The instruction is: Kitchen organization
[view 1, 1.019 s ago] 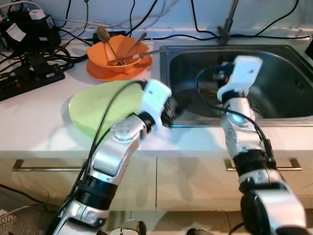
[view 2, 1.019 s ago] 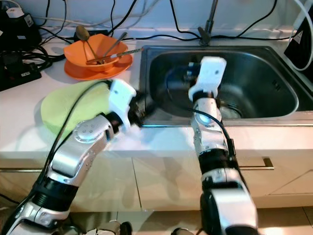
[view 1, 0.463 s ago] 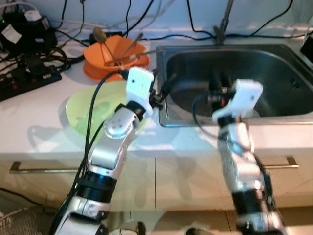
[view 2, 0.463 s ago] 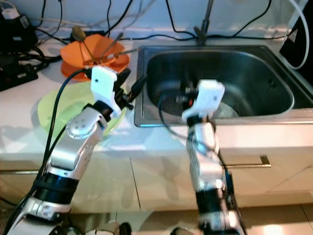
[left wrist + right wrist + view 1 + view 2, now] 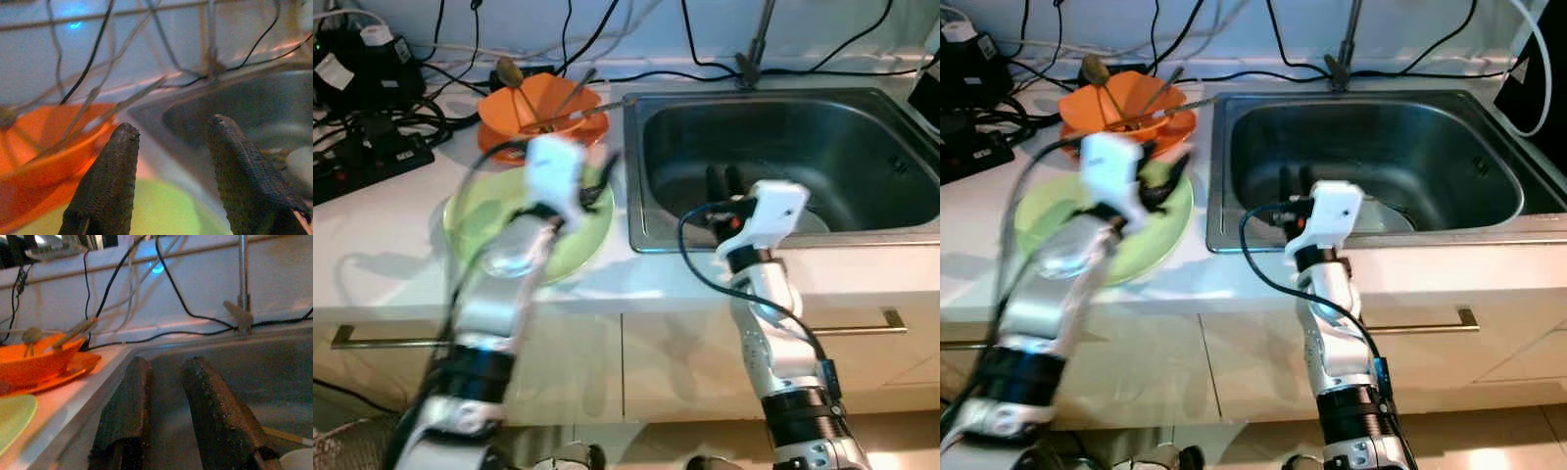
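A light green plate lies flat on the white counter, left of the steel sink. Behind it, an orange bowl holding several utensils sits on an orange plate. My left gripper, blurred, hovers over the green plate's right side. In the left wrist view its fingers stand apart with nothing between them, pointing at the orange bowl and the sink. My right gripper hangs over the sink near its front wall, open and empty, its fingers a little apart.
A pale round dish rests on the sink floor. A faucet stands behind the sink. A black power strip and tangled cables crowd the counter's back left. Drawer handles run below the counter edge.
My left arm has swung left from the sink's front corner to above the green plate. My right arm has drawn back toward the sink's front wall. The camera has shifted a little.
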`<state>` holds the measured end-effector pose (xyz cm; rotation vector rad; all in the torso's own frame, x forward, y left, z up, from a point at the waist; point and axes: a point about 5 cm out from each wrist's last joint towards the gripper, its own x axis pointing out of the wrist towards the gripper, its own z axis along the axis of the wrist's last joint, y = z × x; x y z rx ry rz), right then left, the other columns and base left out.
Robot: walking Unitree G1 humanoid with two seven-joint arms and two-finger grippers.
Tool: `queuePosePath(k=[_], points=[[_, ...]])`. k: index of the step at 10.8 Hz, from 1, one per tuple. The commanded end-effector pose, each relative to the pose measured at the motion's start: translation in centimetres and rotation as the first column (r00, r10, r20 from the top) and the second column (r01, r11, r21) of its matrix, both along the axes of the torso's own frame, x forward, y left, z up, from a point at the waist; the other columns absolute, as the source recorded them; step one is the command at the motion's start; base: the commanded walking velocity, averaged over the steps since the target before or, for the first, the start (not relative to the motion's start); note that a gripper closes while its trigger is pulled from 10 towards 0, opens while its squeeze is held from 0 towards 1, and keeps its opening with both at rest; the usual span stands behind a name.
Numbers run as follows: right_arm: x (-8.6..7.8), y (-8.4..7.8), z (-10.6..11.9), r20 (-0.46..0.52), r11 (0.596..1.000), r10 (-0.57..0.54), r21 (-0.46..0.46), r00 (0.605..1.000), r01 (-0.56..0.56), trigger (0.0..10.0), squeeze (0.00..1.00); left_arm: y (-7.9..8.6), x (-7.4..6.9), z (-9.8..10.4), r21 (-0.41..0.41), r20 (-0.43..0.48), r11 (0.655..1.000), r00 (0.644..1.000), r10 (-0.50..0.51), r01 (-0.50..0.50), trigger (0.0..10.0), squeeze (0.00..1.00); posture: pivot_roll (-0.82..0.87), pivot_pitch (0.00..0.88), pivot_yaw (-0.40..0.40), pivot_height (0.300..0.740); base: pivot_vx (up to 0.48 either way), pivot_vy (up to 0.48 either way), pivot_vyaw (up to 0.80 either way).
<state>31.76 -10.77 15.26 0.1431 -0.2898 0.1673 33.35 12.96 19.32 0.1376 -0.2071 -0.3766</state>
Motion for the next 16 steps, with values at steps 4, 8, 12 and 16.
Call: queuePosePath(k=[4,8,12,16], points=[[0.6,0.4,-0.8,-0.046,1.0,-0.016,0.022,0.999,0.017,10.0,0.0,4.6,0.1,0.2,0.061,-0.012,0.988,0.99,0.14,-0.139,10.0,0.39,0.08,0.029,0.074,0.74,0.0,0.0,0.0],[0.9,0.9,-1.1,-0.055,0.999,-0.017,0.031,0.998,0.019,10.0,0.0,13.6,-1.3,2.9,0.151,-0.132,0.932,0.928,0.349,-0.33,10.0,0.0,0.13,0.067,0.088,0.74,0.0,0.0,0.0],[1.2,0.9,-1.6,-0.082,0.999,-0.025,0.041,0.996,0.029,10.0,0.0,16.3,-4.5,1.2,0.201,-0.382,0.932,0.851,0.359,-0.303,10.0,0.0,0.16,0.09,0.09,0.74,0.0,0.0,0.0],[1.2,0.7,-1.8,-0.096,0.998,-0.034,0.042,0.995,0.038,10.0,0.0,15.7,-6.7,-1.8,0.194,-0.547,0.943,0.769,0.332,-0.269,10.0,0.0,0.15,0.106,0.09,0.74,0.0,0.0,0.0]])
